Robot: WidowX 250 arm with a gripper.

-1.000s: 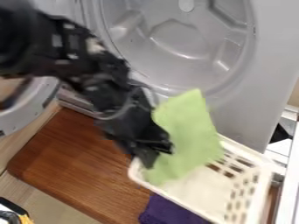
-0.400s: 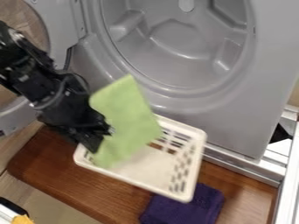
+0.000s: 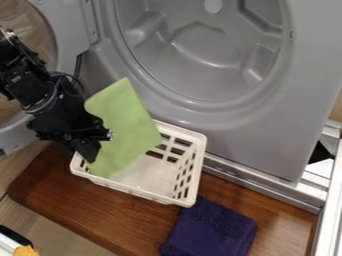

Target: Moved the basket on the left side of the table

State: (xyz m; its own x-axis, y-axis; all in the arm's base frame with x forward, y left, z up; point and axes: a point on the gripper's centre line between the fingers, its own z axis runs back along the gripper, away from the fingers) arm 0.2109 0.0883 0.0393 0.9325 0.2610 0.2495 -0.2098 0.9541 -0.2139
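End effector: narrowed; basket is gripped by its 10 o'clock rim | basket: is held over bench, view's 7 o'clock | green cloth: partly contained

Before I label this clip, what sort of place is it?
Probably a laundry corner: a grey front-loading machine, its round door open, a green cloth in a white basket, and a folded purple cloth.

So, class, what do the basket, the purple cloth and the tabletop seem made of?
Basket: likely moulded plastic, smooth and white, with regular slots. Purple cloth: probably terry cotton, from its nubby texture. Tabletop: wood or laminate, satin, showing reddish-brown grain.
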